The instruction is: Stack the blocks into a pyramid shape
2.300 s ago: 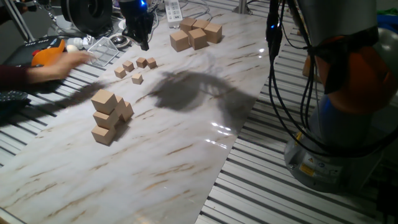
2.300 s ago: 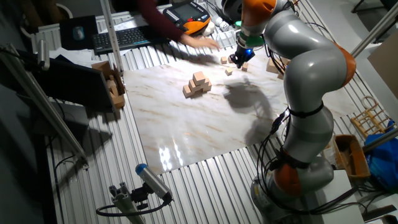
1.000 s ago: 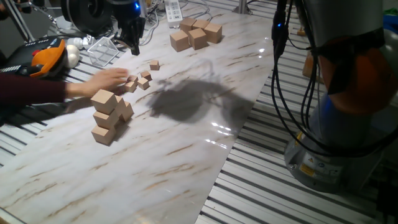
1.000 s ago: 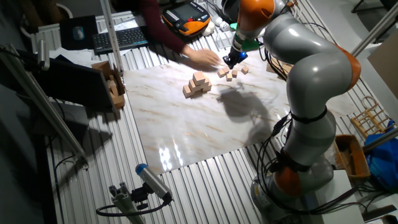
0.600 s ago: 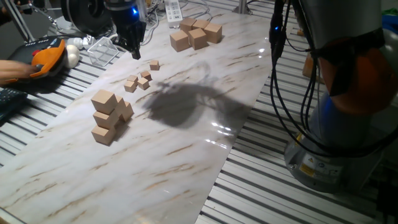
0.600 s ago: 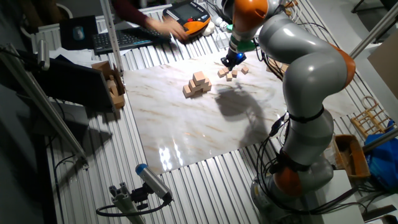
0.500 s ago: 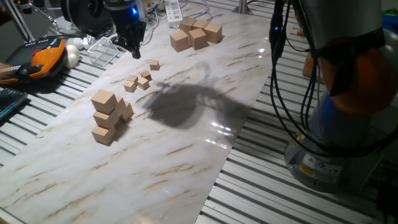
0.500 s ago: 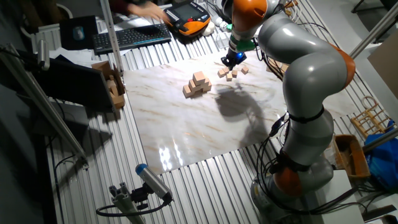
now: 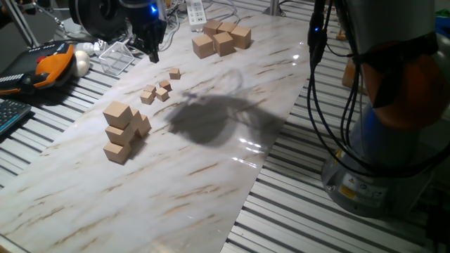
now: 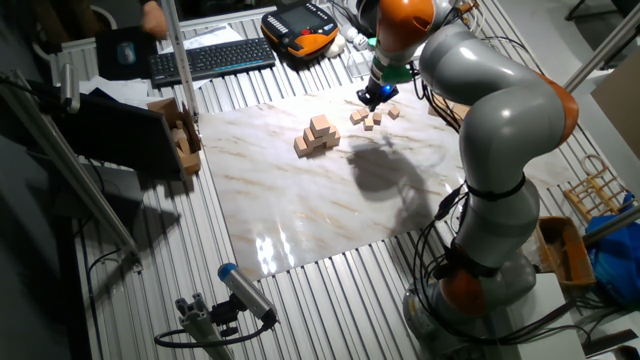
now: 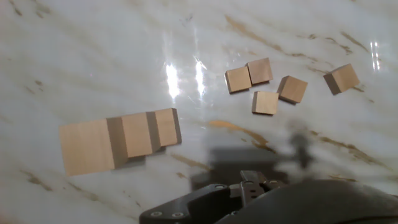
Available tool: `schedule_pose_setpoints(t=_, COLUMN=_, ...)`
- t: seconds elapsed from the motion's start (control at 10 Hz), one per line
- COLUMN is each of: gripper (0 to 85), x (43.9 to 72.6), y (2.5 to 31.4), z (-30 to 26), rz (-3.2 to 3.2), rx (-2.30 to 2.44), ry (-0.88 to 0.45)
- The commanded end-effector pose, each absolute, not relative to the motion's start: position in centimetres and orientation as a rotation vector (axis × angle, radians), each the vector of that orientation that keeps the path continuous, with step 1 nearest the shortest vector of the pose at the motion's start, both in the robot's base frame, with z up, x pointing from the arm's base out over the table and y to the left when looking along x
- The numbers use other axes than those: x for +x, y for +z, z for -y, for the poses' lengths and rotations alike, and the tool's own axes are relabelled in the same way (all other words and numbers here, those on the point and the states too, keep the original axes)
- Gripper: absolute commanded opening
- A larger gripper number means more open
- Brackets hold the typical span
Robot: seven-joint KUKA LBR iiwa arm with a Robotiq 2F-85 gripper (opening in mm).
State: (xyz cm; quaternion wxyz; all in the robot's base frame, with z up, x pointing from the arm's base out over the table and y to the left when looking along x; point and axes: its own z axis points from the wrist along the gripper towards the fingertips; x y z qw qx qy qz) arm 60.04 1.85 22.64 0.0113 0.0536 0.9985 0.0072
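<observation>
Five tiny tan blocks (image 11: 265, 102) lie loose on the marble table (image 9: 211, 161), four close together and one (image 11: 341, 79) apart to the right. They also show in one fixed view (image 9: 161, 92) and in the other fixed view (image 10: 371, 118). None is stacked. My gripper (image 9: 153, 59) hangs above the table just beyond the blocks, touching none; it also shows in the other fixed view (image 10: 369, 102). In the hand view its fingers (image 11: 252, 180) appear together at the bottom edge, with nothing between them.
A stepped stack of medium tan cubes (image 9: 123, 130) stands left of the tiny blocks. Several large tan cubes (image 9: 221, 36) sit at the table's far end. A clear plastic tray (image 9: 116, 56), an orange pendant (image 9: 56, 62) and a keyboard (image 10: 210, 58) lie off the table's edge.
A person's hand that had pushed the tiny blocks together has drawn back from the table. My gripper has shifted a little left and now holds still.
</observation>
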Motion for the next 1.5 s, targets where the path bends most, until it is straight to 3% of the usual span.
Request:
schedule_pose_setpoints(t=0.0, gripper=0.0, x=60.02, y=22.59, z=-1.87, rz=-3.115, rx=0.152, ry=0.035)
schedule_pose_setpoints(t=1.4, gripper=0.0, x=59.81, y=22.59, z=-2.11, rz=-3.13, rx=0.076, ry=0.02)
